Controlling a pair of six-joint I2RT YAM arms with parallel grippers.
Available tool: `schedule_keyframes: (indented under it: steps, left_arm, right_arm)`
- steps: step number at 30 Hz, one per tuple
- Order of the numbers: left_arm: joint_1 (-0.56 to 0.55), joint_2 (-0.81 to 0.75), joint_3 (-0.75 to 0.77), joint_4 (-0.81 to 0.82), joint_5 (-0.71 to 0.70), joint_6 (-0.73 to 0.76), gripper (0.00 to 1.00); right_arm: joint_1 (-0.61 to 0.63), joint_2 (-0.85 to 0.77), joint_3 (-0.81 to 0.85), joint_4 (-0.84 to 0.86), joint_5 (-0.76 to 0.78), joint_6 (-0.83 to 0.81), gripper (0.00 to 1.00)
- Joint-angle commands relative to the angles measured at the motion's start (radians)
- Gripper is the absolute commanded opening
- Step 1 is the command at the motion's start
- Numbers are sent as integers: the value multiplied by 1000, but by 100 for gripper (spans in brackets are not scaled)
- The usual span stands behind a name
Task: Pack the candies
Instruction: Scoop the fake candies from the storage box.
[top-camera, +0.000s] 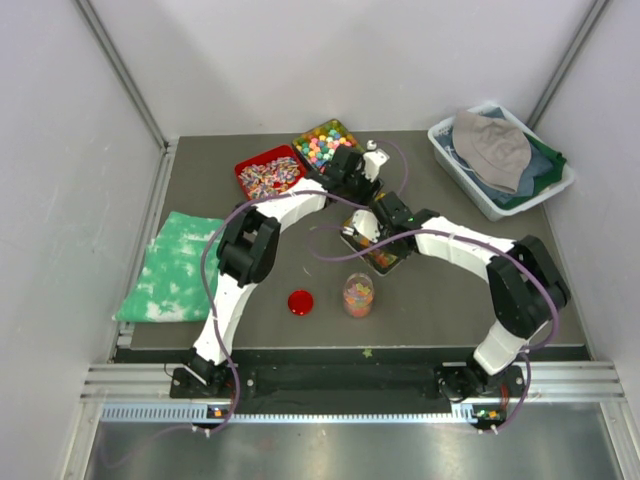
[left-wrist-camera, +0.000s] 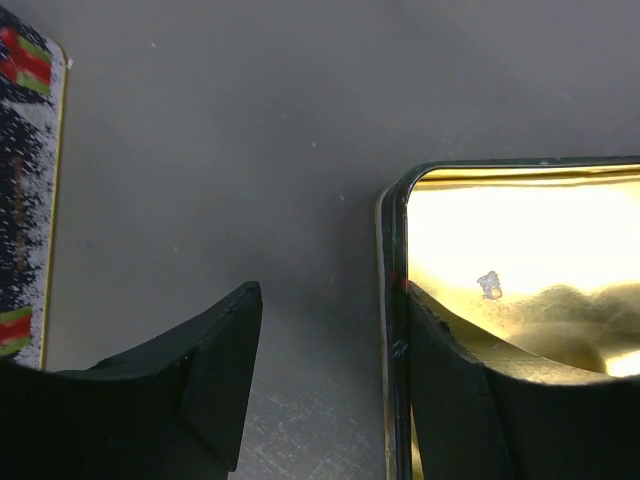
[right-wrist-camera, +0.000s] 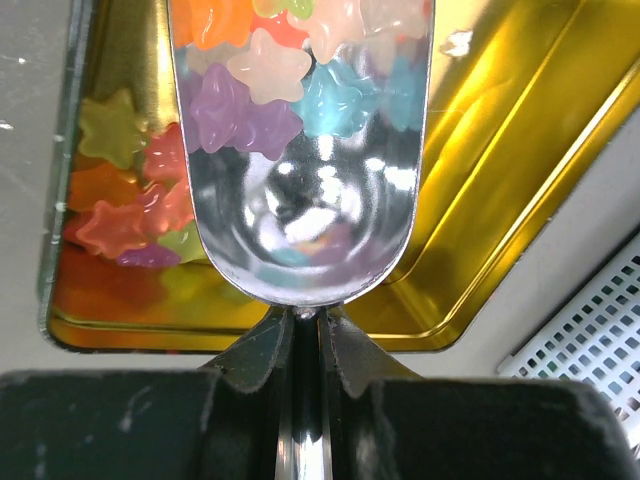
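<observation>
Orange, pink, purple and pale blue candies (right-wrist-camera: 255, 85), each a small glossy star, lie heaped in the bowl of one metal scoop (right-wrist-camera: 310, 240) in the upper middle of the right wrist view. I can separate about six of them there, and the part of the bowl nearest to the jaws is bare metal. The right gripper (right-wrist-camera: 303, 325) is clenched on the thin handle of this scoop at the bottom centre, so the candies sit just beyond its fingertips and not between them. Under the scoop is one gold tin (right-wrist-camera: 500, 140), and in its left part lie about seven more candies, red, orange, green and purple. In the top view one clear jar (top-camera: 358, 294) with mixed candies inside stands in the lower middle, and one red lid (top-camera: 300, 301) lies to its left, apart from it. The left gripper (left-wrist-camera: 330, 335) has its jaws released and wide apart. In its own view the wall of a gold-lined tin passes between them, with one finger over the gold inside just beside the wall and the other over the dark table (left-wrist-camera: 250, 120); whether this is the same tin I cannot tell. Higher in the top view are one red tray (top-camera: 240, 166) of wrapped sweets (top-camera: 268, 174) and one further tin of pastel balls (top-camera: 322, 145). One green cloth (top-camera: 175, 265) lies at the left, and one bin (top-camera: 455, 168) of clothes at the upper right.
</observation>
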Motion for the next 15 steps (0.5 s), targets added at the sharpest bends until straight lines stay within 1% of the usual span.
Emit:
schedule_keyframes:
  steps: [1, 2, 7, 8, 9, 12, 13, 15]
  left_arm:
    - [9, -53, 67, 1, 50, -43, 63]
    - [10, -54, 71, 0, 40, -45, 66]
    - [27, -47, 66, 5, -20, -40, 71]
    - [33, -44, 66, 1, -20, -51, 73]
    - [40, -41, 66, 1, -23, -57, 78]
    - [70, -38, 67, 0, -13, -86, 83]
    - [87, -38, 68, -2, -8, -94, 87]
    - [105, -38, 74, -5, 1, -123, 91]
  right_arm:
    - [-8, -10, 44, 7, -23, 26, 0]
    - [-10, -12, 47, 4, -26, 27, 0]
    - [-10, -53, 62, -35, -46, 27, 0]
    - [-10, -58, 62, -39, -48, 27, 0]
    - [-8, -64, 61, -42, -49, 27, 0]
    - [-8, -84, 55, -52, -52, 30, 0]
    - [-10, -91, 53, -50, -52, 32, 0]
    - [-8, -98, 45, -49, -54, 38, 0]
